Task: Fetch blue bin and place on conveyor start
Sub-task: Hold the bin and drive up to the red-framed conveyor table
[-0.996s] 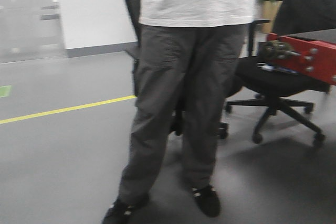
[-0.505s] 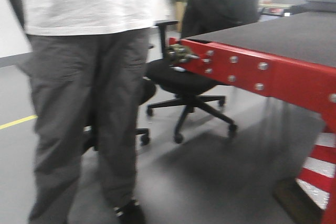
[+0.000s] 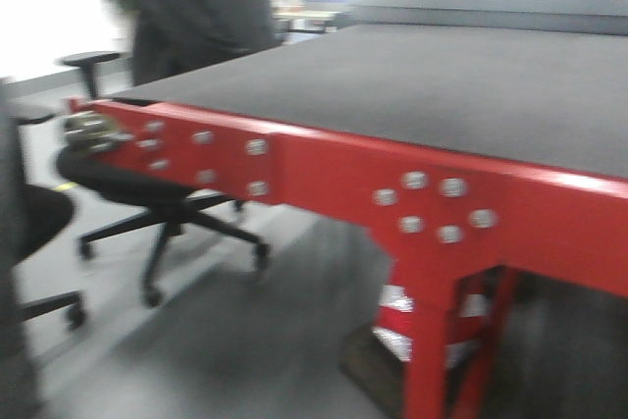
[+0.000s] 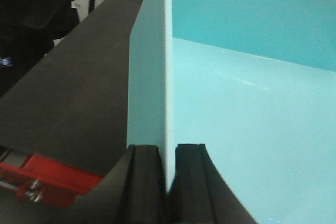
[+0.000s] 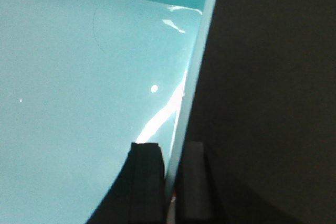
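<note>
The blue bin (image 4: 247, 103) is a pale turquoise tub, held between both arms. My left gripper (image 4: 168, 153) is shut on its left wall, one finger inside and one outside. My right gripper (image 5: 172, 150) is shut on the bin's (image 5: 79, 77) right wall in the same way. The conveyor start (image 3: 422, 85) is a wide dark grey belt behind a red metal front edge (image 3: 324, 179) in the front view. In the left wrist view the dark belt (image 4: 79, 93) lies under the bin's left side, with the red edge (image 4: 47, 182) below it. The bin and both grippers are out of the front view.
A black office chair (image 3: 147, 183) stands at the conveyor's left corner, with a second chair (image 3: 39, 233) further left. A dark cloth hangs over the first chair's back, behind the belt's far left. The red conveyor leg (image 3: 432, 340) reaches the grey floor.
The front view has swung right: the person in grey trousers has almost left the frame, and the red-edged conveyor now fills most of it, closer than before.
</note>
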Controlling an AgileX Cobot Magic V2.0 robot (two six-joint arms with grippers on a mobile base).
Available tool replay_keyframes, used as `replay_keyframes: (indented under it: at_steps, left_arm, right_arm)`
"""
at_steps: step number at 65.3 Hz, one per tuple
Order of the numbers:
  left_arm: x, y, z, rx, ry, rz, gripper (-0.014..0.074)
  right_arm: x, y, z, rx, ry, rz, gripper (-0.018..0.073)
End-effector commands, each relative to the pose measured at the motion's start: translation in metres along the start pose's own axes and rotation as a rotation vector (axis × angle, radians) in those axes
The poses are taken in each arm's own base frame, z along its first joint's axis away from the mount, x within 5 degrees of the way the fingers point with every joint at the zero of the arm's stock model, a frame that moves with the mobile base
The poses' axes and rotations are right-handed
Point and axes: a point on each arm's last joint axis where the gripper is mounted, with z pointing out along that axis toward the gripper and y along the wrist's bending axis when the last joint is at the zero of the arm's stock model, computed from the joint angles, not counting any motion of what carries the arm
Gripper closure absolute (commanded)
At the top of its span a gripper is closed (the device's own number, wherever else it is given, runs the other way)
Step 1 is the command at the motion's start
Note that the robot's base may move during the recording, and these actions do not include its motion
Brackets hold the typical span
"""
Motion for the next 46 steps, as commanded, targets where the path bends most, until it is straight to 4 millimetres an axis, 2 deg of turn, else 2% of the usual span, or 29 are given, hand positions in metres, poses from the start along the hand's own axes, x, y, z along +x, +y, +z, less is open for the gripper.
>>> replay_keyframes:
  at_steps: [1,46]
  left_arm:
    - [-0.01,0.0003,-0.0075,0.003,-0.085,0.01,0.0707]
    - [-0.01,0.0003,-0.0075,0.003,-0.085,0.01,0.0707]
  right_arm:
    - [-0.0051,-0.0043,-0.0056,0.04,-0.043,-0.046,0.0711]
    - [-0.0051,-0.0043,-0.0056,0.04,-0.043,-0.046,0.0711]
